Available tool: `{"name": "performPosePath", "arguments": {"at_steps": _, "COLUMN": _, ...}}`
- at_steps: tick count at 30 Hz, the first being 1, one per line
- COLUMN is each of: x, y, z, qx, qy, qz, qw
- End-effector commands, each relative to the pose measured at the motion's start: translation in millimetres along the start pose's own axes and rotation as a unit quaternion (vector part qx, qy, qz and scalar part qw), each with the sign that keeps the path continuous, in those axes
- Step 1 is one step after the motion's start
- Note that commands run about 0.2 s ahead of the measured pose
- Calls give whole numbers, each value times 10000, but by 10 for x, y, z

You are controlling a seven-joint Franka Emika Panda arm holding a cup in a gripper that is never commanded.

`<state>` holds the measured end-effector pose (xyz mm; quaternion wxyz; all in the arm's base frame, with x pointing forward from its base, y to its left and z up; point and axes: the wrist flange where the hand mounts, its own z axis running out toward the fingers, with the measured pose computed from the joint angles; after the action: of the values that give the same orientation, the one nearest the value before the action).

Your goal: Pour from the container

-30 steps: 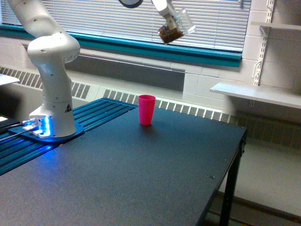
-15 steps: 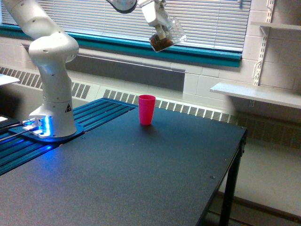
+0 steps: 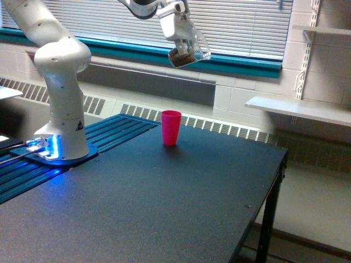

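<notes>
The container (image 3: 190, 52), a small clear plastic cup with brown granules in it, hangs tilted high above the table with my gripper (image 3: 184, 41) shut on it. Its brown contents lie at the lower left end and its mouth points to the exterior view's right. Well below it, slightly to the left, a pink cup (image 3: 171, 127) stands upright on the black table (image 3: 164, 203). The gripper's fingers are partly hidden behind the container.
The arm's white base (image 3: 61, 109) stands on a blue slatted platform (image 3: 104, 137) at the exterior view's left. The table's right edge (image 3: 274, 181) drops off to the floor. A white shelf (image 3: 299, 109) and window blinds sit behind.
The gripper with the container has moved down and toward the exterior view's left, ending closer to above the pink cup. The pink cup has not moved.
</notes>
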<state>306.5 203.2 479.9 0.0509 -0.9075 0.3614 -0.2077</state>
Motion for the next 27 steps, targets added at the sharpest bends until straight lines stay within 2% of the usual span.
{"name": "performPosePath", "arguments": {"at_steps": 1, "x": -188, "y": -53, "z": 11, "qx": -58, "qy": -128, "qz": 57, "qw": 9999}}
{"name": "performPosePath", "arguments": {"at_steps": 8, "x": -434, "y": -137, "z": 33, "qx": -50, "qy": -264, "qz": 2, "qw": 9996}}
{"name": "performPosePath", "arguments": {"at_steps": 17, "x": -702, "y": -129, "z": 70, "qx": -50, "qy": -374, "qz": 223, "qw": 9990}}
{"name": "performPosePath", "arguments": {"at_steps": 27, "x": -794, "y": 187, "z": 27, "qx": -355, "qy": -364, "qz": 632, "qw": 9967}}
